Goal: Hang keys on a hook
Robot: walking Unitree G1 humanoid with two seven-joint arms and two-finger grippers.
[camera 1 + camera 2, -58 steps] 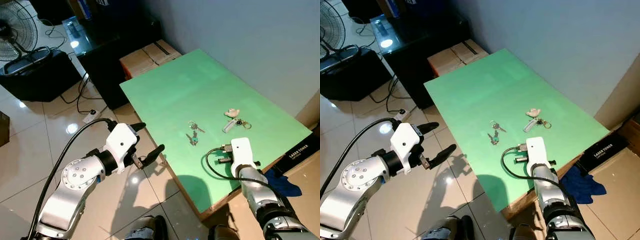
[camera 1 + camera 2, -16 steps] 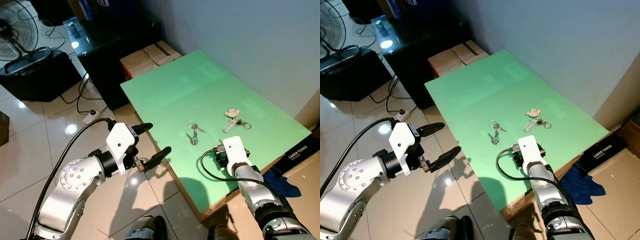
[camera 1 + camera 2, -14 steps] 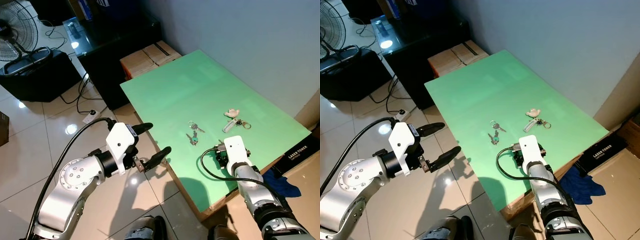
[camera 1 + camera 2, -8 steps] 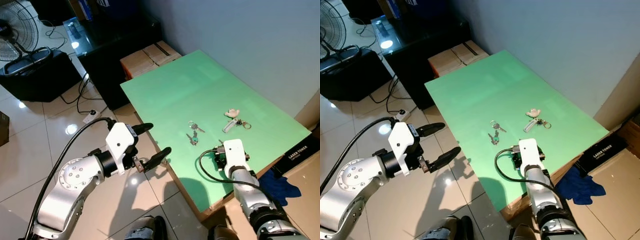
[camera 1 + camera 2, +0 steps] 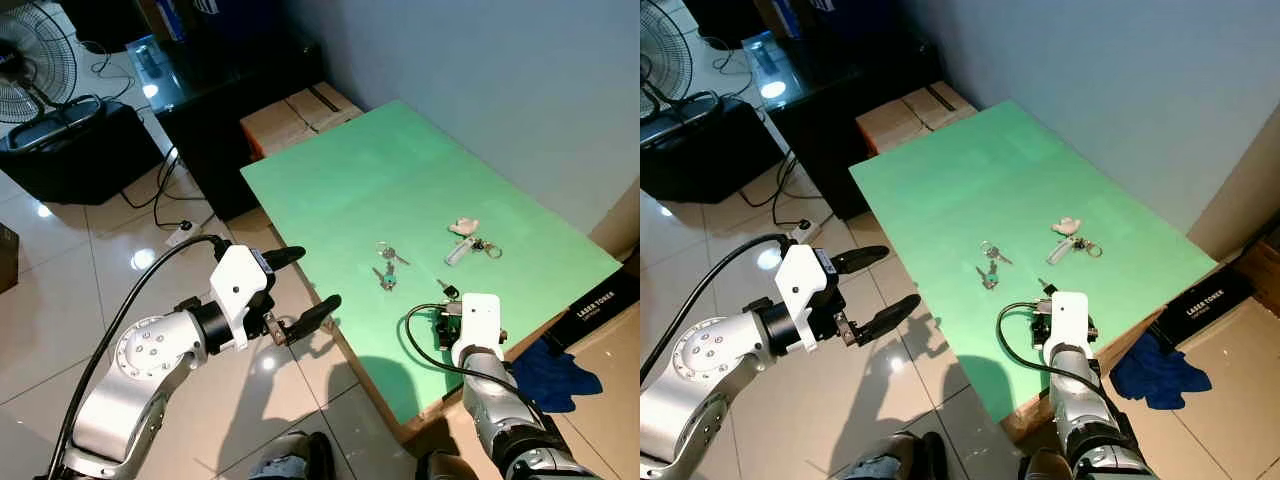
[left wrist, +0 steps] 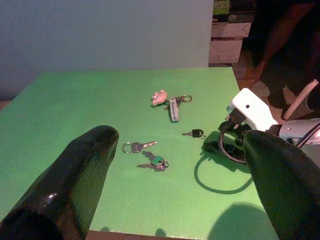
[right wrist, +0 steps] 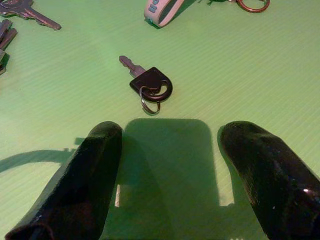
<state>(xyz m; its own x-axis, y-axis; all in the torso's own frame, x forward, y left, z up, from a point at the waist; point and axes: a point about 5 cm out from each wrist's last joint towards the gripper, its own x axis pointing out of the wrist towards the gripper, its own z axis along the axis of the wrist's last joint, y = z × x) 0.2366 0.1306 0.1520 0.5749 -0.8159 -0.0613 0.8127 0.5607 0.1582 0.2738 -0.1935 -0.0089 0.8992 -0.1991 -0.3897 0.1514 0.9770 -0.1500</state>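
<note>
the right gripper (image 7: 167, 145) hangs low over the green table (image 5: 350, 170) close to its near edge, toward the near right corner, its two black fingers (image 7: 97, 175) spread wide apart with nothing between them. just beyond the fingertips lies a small black-headed key (image 7: 150, 82) flat on the tabletop, its blade pointing away and a little ring at its head; it is near the gripper but not touching it, roughly in line with the gap between the fingers. in the head views this key (image 5: 444, 290) sits just past the white wrist housing.

the left gripper (image 5: 300, 290) hovers off the table's near left edge, over the tiled floor (image 5: 60, 300), its fingers also spread and holding nothing.

farther in, toward the middle of the table, lies a bunch of keys with a green tag (image 5: 385, 279), and just beyond it a silver key on a ring (image 5: 388, 252). nearer the right edge rests a keyring with a pale strap and a small pinkish charm (image 5: 464, 240).
</note>
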